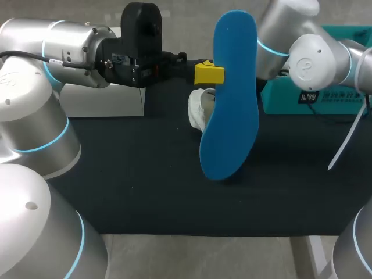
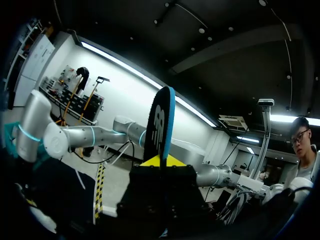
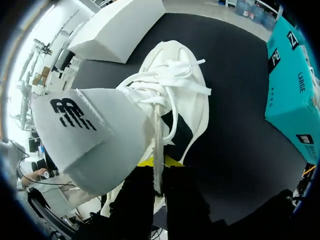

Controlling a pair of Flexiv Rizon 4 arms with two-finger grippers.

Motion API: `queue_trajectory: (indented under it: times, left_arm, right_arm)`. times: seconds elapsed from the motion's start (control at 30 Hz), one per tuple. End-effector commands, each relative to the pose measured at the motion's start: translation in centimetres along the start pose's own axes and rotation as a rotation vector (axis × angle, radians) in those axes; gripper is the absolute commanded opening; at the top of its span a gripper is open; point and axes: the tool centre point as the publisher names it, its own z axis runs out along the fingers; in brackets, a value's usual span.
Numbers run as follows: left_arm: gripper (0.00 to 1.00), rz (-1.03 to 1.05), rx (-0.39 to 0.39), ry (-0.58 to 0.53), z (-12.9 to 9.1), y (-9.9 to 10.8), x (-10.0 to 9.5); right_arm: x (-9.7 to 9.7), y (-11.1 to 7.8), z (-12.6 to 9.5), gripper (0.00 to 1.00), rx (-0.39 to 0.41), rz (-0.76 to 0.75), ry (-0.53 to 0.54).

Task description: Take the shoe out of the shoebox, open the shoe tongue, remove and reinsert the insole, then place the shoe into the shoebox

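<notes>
My left gripper [image 1: 209, 74] is shut on a blue insole [image 1: 229, 93] and holds it upright above the table's middle. In the left wrist view the insole [image 2: 162, 125] stands edge-on between the yellow tips of that gripper [image 2: 160, 161]. The white shoe [image 1: 199, 110] shows only partly behind the insole. In the right wrist view my right gripper [image 3: 154, 162] is shut on the upper edge of the shoe [image 3: 180, 100] beside the laces. The grey tongue [image 3: 90, 140] is folded out towards the camera. In the head view the right gripper is hidden behind the insole.
The teal shoebox [image 1: 290, 99] stands at the back right, also seen beside the shoe [image 3: 292, 95]. A white box [image 1: 104, 100] sits at the back left [image 3: 117, 30]. A white strap [image 1: 349, 139] hangs at the right. The black mat [image 1: 145, 186] covers the table.
</notes>
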Motion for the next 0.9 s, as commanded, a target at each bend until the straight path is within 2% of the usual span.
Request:
queue_trajectory:
  times: [0.03,0.3,0.53,0.9]
  left_arm:
    - [0.00,0.000,0.001,0.000,0.0,0.0,0.0]
    - [0.00,0.000,0.001,0.000,0.0,0.0,0.0]
    - [0.00,0.000,0.001,0.000,0.0,0.0,0.0]
    - [0.00,0.000,0.001,0.000,0.0,0.0,0.0]
  right_arm:
    - [-0.2,-1.0,0.0,0.00,-0.149,0.271,0.066]
    - [-0.6,-1.8,0.4,0.00,-0.137,0.292,0.051]
    - [-1.2,-1.4,0.7,0.00,-0.098,0.207,0.020]
    - [-2.1,-1.0,1.4,0.00,-0.092,0.201,0.038]
